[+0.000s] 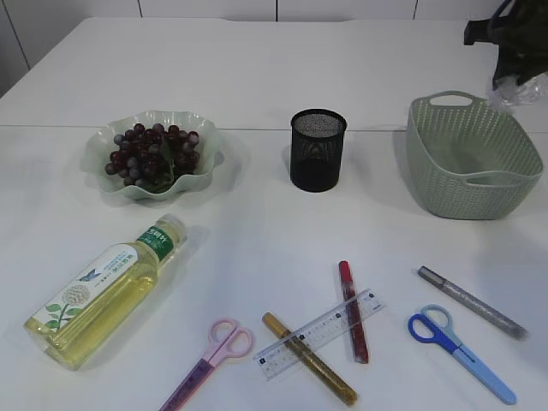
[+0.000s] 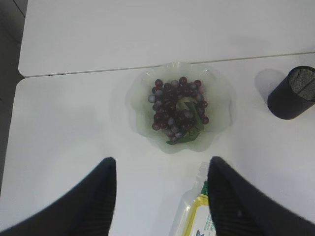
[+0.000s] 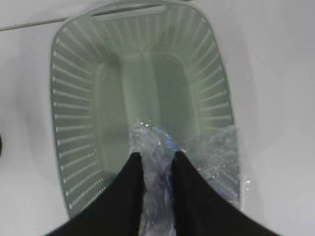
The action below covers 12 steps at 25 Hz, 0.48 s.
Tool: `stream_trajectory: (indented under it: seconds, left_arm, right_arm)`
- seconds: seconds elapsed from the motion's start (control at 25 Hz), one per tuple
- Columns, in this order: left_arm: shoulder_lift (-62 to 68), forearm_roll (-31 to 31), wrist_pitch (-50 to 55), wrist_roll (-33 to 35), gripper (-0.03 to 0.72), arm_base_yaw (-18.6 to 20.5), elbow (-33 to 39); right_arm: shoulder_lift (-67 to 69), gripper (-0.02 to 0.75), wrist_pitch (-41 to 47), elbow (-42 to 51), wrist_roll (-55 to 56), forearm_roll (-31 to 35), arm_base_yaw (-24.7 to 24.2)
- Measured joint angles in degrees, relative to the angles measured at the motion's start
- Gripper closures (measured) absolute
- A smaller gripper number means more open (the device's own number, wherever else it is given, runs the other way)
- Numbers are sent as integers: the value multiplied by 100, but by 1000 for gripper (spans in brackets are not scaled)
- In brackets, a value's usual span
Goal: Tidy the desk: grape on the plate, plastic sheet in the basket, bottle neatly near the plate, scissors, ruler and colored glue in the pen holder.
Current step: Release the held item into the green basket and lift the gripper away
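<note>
Right gripper (image 3: pixel 157 169), jaws clamped on the crumpled plastic sheet (image 3: pixel 211 152), hangs directly above the basket (image 3: pixel 74 123), sheet over its near rim; release drops it straight down. Left gripper (image 2: pixel 160 191), jaws apart and empty, is far off.

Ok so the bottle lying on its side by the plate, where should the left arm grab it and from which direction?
Probably the bottle is best gripped across its wide labelled middle, coming straight down from above. It lies flat on the table with its cap end toward the plate, so the fingers should close across its width, not along its length. The left gripper already stands open away from the bottle.
</note>
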Motion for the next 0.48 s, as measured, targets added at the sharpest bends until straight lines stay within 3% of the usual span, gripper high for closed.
stream_trajectory:
  seconds: [0.24, 0.48]
  left_arm:
    - [0, 0, 0, 0, 264, 0, 0]
    - [0, 0, 0, 0, 265, 0, 0]
  right_arm:
    - [161, 330, -249, -26, -21, 38, -12]
    - [220, 266, -261, -39, -32, 62, -12]
